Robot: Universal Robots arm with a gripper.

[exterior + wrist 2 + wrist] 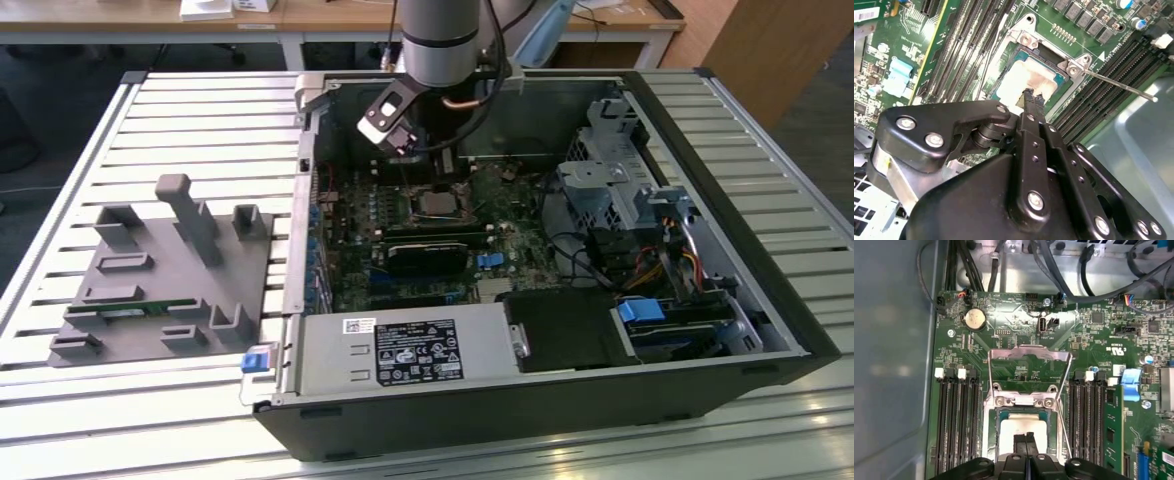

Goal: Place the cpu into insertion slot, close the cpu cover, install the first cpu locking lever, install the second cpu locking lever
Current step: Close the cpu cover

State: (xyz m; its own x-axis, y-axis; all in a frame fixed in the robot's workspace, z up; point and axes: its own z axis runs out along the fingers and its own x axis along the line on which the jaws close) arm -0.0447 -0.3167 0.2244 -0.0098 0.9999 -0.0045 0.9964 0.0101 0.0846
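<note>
Where tool (1032, 95) overlaps it, cpu (1024, 79) partly hidden

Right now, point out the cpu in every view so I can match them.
Exterior view: cpu mid-motherboard, beneath the arm.
First wrist view: cpu between the memory slots.
Second wrist view: cpu just past the end effector.
Shared landmark: the end effector, shut, tip at the cpu.

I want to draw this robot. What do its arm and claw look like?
The arm is a round silver-grey tube with a dark ring, and a black cable runs beside it. The claw is black, built from flat jointed bars dotted with shiny silver screws, and it ends in two thin black fingers.
</note>
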